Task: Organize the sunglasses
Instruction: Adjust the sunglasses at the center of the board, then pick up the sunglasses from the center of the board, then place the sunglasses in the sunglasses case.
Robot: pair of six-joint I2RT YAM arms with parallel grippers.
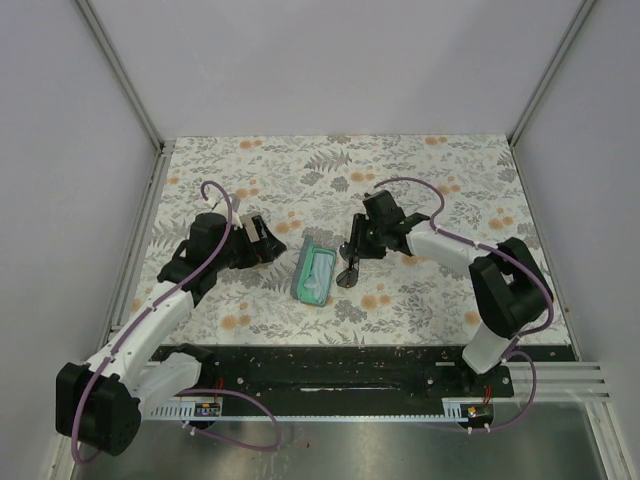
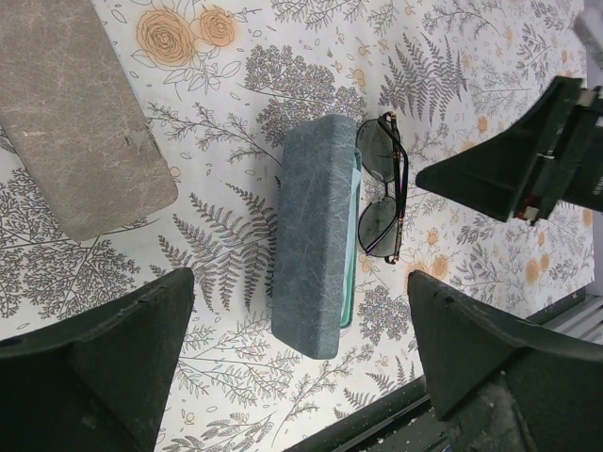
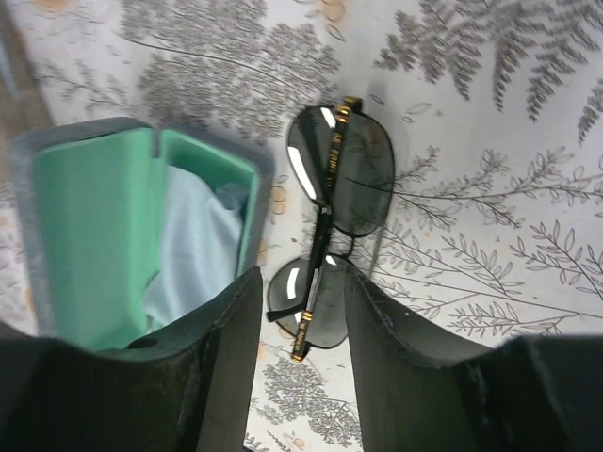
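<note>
The right jaws stand parted over the thin dark wire-frame sunglasses (image 3: 330, 221), 1 lens showing between them; contact I cannot tell. The pair lies folded on the floral surface (image 1: 430, 170), just beside the open blue-grey hard case (image 2: 311, 235) holding 1 pale-blue cloth (image 3: 198, 245). The left jaws gape wide near a tan oblong case (image 2: 75, 113).

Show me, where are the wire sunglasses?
Right wrist view: the wire sunglasses lie folded on the flowery table, right of the open case, under the right gripper.
</note>
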